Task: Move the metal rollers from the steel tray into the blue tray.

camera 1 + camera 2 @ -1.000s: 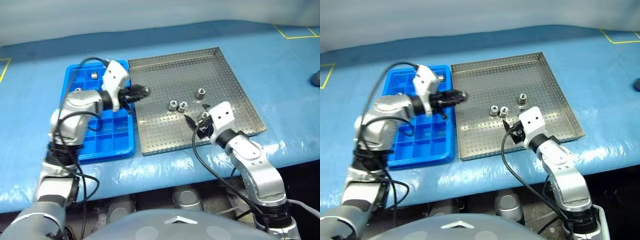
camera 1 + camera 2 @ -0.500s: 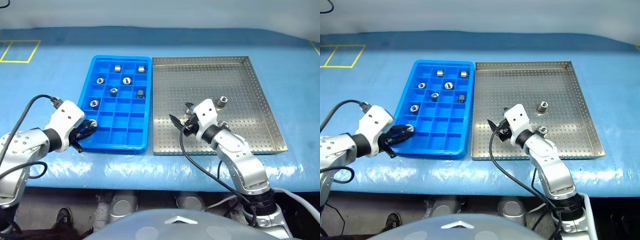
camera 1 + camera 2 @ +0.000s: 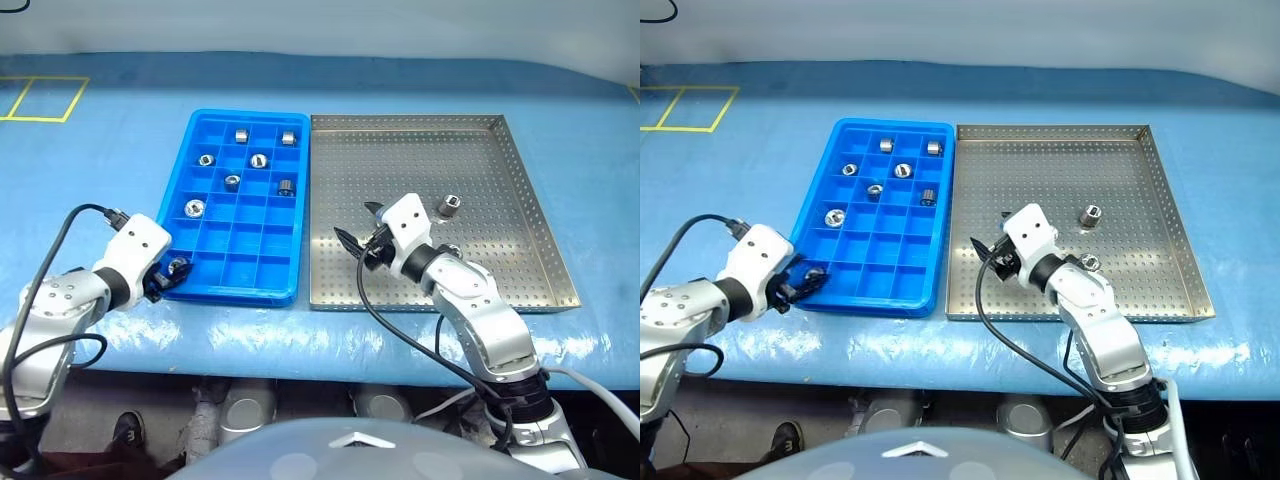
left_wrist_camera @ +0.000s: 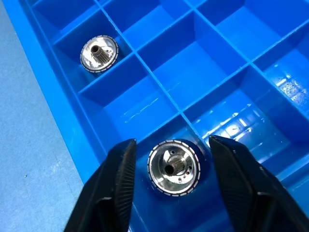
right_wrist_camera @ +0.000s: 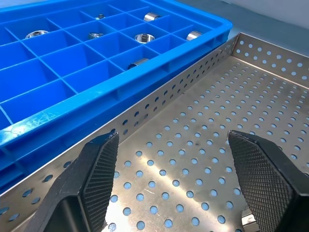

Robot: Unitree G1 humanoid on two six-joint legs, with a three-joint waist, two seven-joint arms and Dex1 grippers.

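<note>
Left gripper [image 4: 166, 188]: its fingers stood apart on either side of a roller [image 4: 174, 167], no longer clamped on it as they were half a second earlier; the roller sat on the floor of a compartment, free of both pads

Where that roller lay: in the near left corner compartment of the blue tray [image 3: 262, 225], upright, centre hole facing up

What changed: a second ago this arm was swinging over the trays with its fingers pressed together; half a second ago it was down at the blue tray's near corner; by now the fingers had spread and the roller was let go

Right gripper [image 3: 362, 240]: fingers wide apart with nothing between them, hanging over the steel tray [image 3: 520, 160] near its blue-tray side; much as it had been, only drifted a little toward that side

Blue tray count: eight rollers in separate compartments, seven towards the far half plus the one just dropped; a second roller [image 4: 99, 54] sat two compartments further along the same edge row

Steel tray: one roller [image 3: 449, 206] plainly left near the right arm, and another [image 3: 1090, 263] partly hidden just behind that arm

Meaning for the task: one more delivery looked complete; judging by what remained, the job was close to done, with the last rollers in the steel tray within the right gripper's reach

Next call: lift the left gripper straight up so the pads do not nudge the roller out of place
</note>
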